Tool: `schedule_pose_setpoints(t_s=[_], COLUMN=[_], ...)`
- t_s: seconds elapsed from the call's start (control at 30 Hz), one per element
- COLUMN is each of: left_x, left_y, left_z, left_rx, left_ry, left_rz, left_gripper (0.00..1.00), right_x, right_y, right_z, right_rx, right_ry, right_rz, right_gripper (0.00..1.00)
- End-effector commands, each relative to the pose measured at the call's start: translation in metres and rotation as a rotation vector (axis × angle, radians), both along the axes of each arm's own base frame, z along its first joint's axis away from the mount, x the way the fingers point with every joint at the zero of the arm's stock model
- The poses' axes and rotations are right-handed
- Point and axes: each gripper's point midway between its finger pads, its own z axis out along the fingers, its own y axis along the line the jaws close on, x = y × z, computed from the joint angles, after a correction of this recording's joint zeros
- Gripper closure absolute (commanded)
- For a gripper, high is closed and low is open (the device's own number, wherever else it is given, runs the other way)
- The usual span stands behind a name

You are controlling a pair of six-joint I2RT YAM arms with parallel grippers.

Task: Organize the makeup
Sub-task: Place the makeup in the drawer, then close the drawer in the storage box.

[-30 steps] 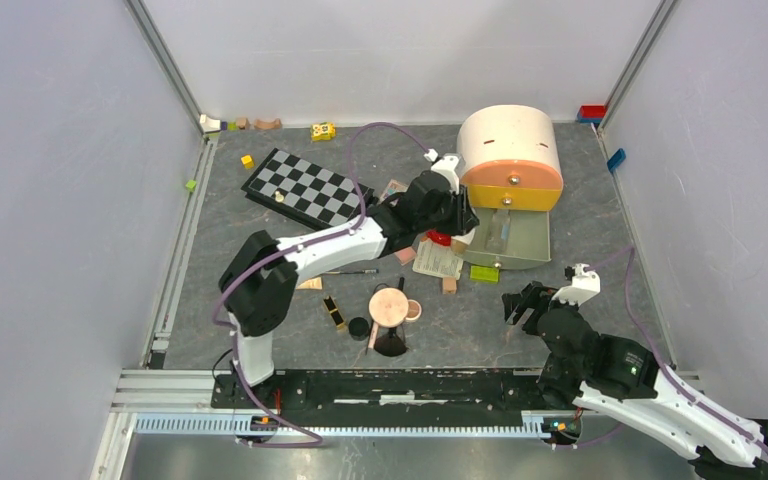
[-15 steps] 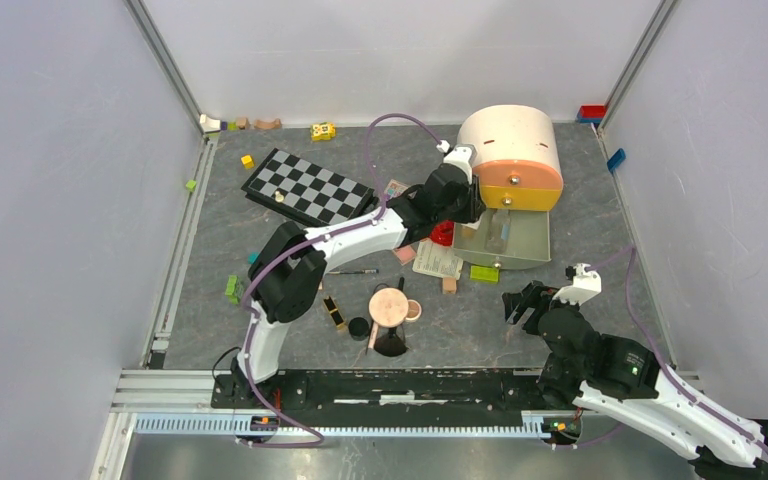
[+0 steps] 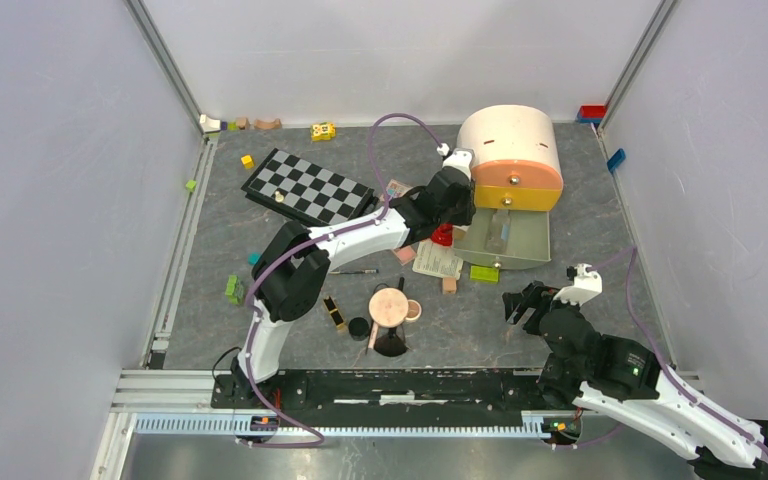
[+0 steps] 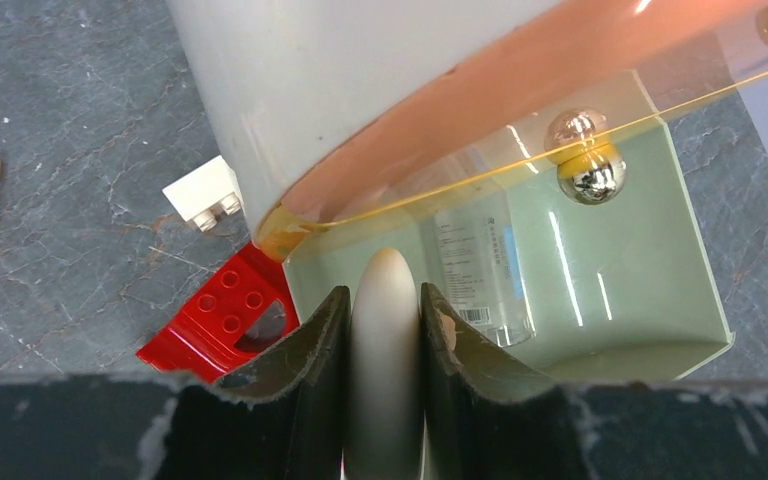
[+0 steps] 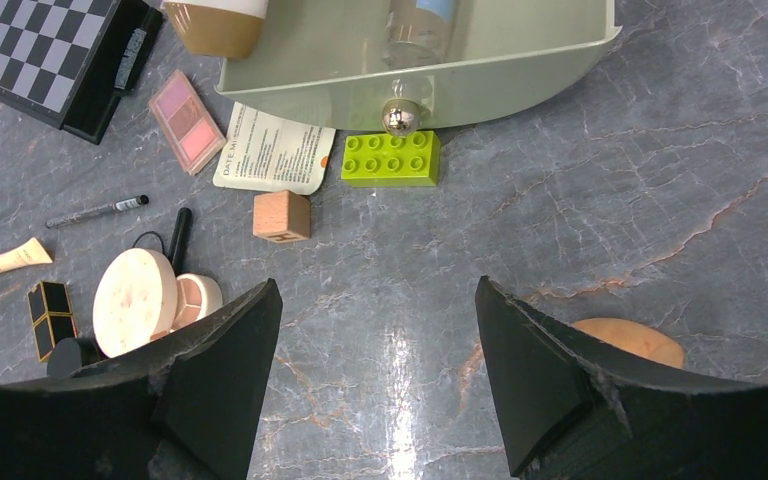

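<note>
My left gripper (image 4: 384, 295) is shut on a white oval (image 4: 385, 340) and holds it over the left end of the open green drawer (image 4: 650, 300) of the white and orange organizer (image 3: 510, 150). A clear bottle (image 4: 480, 260) lies in that drawer. My right gripper (image 5: 376, 285) stands open above bare table at the near right, with an orange sponge (image 5: 625, 340) just behind its right finger. More makeup lies mid-table: a round peach compact (image 5: 135, 300), a pink palette (image 5: 188, 120), a black-gold tube (image 5: 48, 315), a black pencil (image 5: 95, 211) and a pink stick (image 5: 10, 260).
A red curved piece (image 4: 220, 325) and a white brick (image 4: 203, 193) lie left of the drawer. A green brick (image 5: 390, 158), a wooden block (image 5: 281, 216) and a leaflet (image 5: 272, 148) sit in front of it. A chessboard (image 3: 305, 187) lies at the back left.
My left arm has come down a little, keeping the white oval over the drawer's left end. The right arm has not moved.
</note>
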Motion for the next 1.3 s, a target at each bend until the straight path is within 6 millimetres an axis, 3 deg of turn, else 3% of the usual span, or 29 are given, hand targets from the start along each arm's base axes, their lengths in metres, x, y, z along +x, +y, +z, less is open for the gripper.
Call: schedule_pose_setpoints(t_s=[0.0,0.17,0.37,0.7,0.83,1.0,1.27], left_x=[0.008,0.007,0.004,-0.02,-0.033,-0.056,-0.114], left_y=[-0.005,-0.003,0.0,0.023,0.048,0.093,0.186], left_z=[0.022,0.024,0.035,0.1,0.123,0.134,0.11], left_rx=[0.0,0.005,0.002,-0.019,-0.016,0.03,0.19], left_ry=[-0.075,-0.081,-0.092,-0.166,-0.179,-0.156,-0.053], left_rz=[-0.001,-0.002,-0.005,-0.02,-0.004,0.046,0.099], left_gripper=[0.62,0.5,0.46,0.43,0.41,0.39,0.35], right_x=[0.003,0.003,0.003,0.004,0.005,0.006,0.013], right_y=[-0.002,-0.002,-0.002,-0.004,-0.005,-0.006,0.004], right_z=[0.015,0.014,0.014,0.013,0.013,0.013,0.018], right_rx=[0.038,0.036,0.03,0.006,-0.008,-0.038,-0.152], right_ry=[-0.035,-0.034,-0.03,-0.024,-0.022,-0.015,-0.001], right_rz=[-0.023,-0.023,-0.023,-0.033,-0.04,-0.049,-0.012], right_gripper=[0.21,0.22,0.21,0.21,0.21,0.21,0.19])
